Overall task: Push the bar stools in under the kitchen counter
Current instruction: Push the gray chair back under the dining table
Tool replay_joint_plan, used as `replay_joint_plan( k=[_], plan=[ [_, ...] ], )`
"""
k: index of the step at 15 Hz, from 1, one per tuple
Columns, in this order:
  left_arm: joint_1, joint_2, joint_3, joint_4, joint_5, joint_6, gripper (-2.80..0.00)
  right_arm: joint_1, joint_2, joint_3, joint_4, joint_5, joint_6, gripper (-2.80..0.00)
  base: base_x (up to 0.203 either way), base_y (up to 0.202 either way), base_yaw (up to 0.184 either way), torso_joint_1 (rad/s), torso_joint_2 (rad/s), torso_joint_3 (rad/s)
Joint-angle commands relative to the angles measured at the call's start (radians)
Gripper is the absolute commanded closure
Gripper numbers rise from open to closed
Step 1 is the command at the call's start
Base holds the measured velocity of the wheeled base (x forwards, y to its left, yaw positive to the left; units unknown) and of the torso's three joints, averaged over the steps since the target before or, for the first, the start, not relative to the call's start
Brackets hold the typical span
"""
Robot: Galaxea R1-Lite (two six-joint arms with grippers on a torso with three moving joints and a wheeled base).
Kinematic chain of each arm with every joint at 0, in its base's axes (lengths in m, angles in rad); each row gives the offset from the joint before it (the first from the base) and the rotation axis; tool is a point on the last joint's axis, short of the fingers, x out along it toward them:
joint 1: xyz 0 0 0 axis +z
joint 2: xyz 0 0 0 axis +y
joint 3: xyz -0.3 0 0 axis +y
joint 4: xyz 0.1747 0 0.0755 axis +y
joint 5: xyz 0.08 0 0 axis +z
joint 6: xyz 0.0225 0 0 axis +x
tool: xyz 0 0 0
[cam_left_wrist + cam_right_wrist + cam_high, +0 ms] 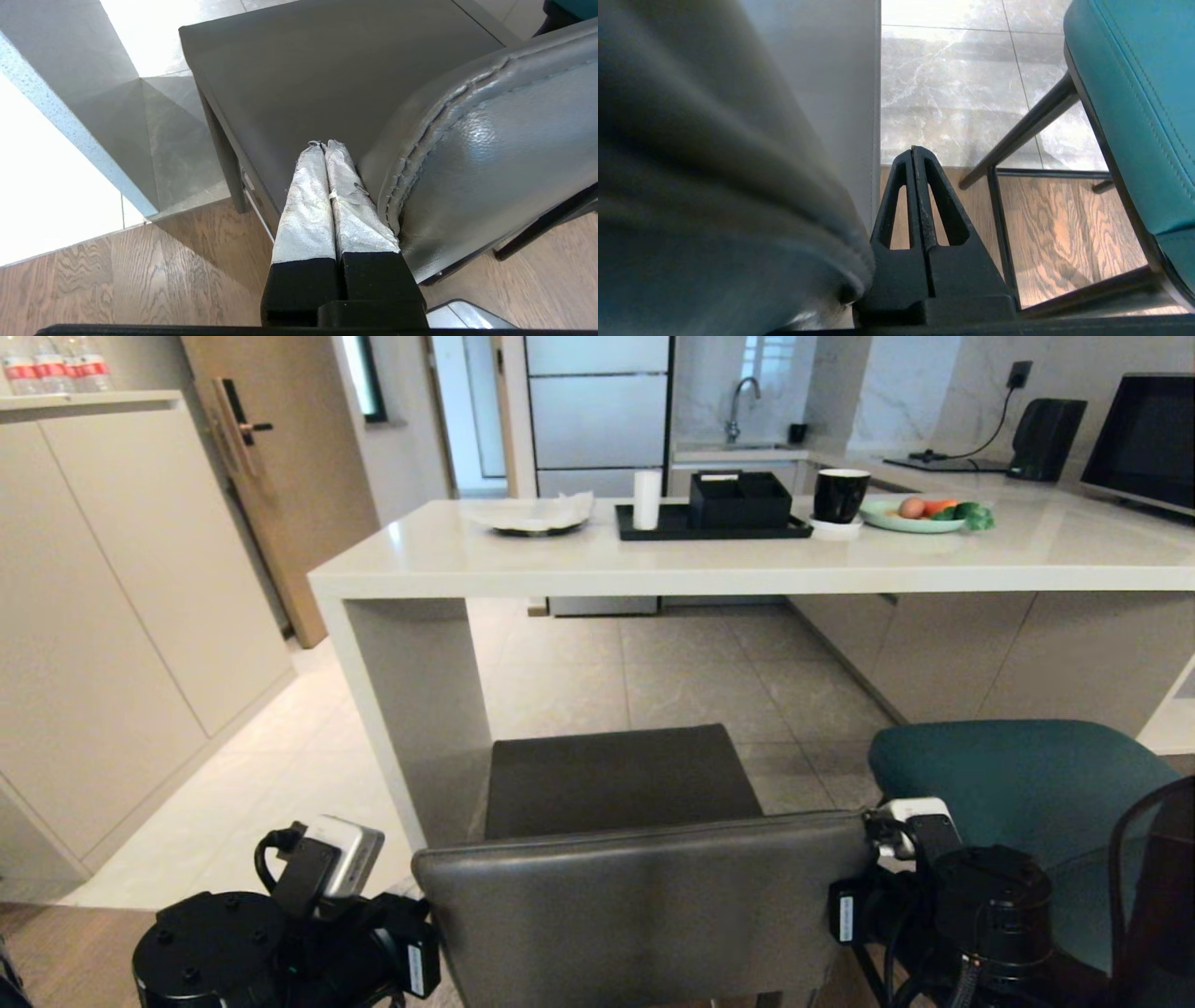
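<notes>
Grey stool (644, 877): lower centre of head view, before the kitchen counter (747, 560).
Left gripper (322, 145): fingers together, flanking its backrest's left edge.
Right gripper (914, 151): fingers together, between backrest and teal stool (1134, 93).

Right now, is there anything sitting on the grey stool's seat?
No, the grey stool has a bare seat in the head view, with nothing lying on it.
</notes>
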Motion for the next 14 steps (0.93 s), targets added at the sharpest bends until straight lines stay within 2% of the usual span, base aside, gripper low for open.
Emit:
replay_joint_plan(
  k=[1, 4, 8, 11, 14],
  plan=[
    [-0.036, 0.015, 0.004, 0.0, -0.032, -0.001, 0.0, 0.087, -0.007, -0.005, -0.023, 0.019, -0.006, 0.0, 0.0, 0.0, 0.0, 0.0, 0.0, 0.0],
    [-0.051, -0.003, 0.005, 0.0, -0.035, -0.003, 0.0, 0.132, -0.008, 0.004, -0.023, 0.017, -0.004, 0.0, 0.0, 0.0, 0.0, 0.0, 0.0, 0.0],
    [-0.036, -0.021, 0.003, 0.0, -0.035, -0.003, 0.0, 0.149, -0.008, 0.003, -0.023, 0.019, -0.006, 0.0, 0.0, 0.0, 0.0, 0.0, 0.0, 0.0],
    [-0.035, -0.05, 0.003, 0.0, -0.034, -0.004, 0.0, 0.202, -0.01, -0.003, -0.023, 0.019, -0.006, 0.0, 0.0, 0.0, 0.0, 0.0, 0.0, 0.0],
    [0.03, -0.053, 0.0, 0.0, -0.035, 0.007, 0.0, 0.237, -0.013, 0.003, -0.023, 0.018, -0.004, 0.0, 0.0, 0.0, 0.0, 0.0, 0.0, 0.0]
  ],
)
